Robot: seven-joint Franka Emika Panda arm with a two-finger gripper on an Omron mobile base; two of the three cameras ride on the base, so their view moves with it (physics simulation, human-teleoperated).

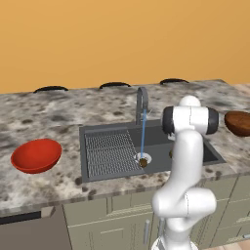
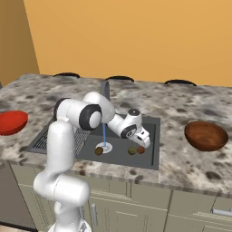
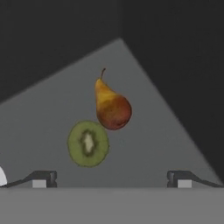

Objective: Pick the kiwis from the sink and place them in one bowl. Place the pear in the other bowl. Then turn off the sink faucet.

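Nothing done yet, by my read. Hand [image 2: 144, 138] spread wide, empty, low in dark grey sink [image 2: 149, 124]. Olive-green cut kiwi [image 3: 88, 144] and orange-tan pear [image 3: 111, 106] lie touching below it; brown kiwi [image 2: 99, 150] by drain. Bright red bowl [image 1: 36, 155], dark brown bowl [image 2: 206, 135] empty on table; grey faucet [image 1: 141, 103] running.

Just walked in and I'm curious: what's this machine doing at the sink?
The robot's open hand is lowered into the sink, over a green kiwi and a pear lying side by side. It holds nothing. Another kiwi sits by the drain under the running faucet. The red bowl and brown bowl are empty.
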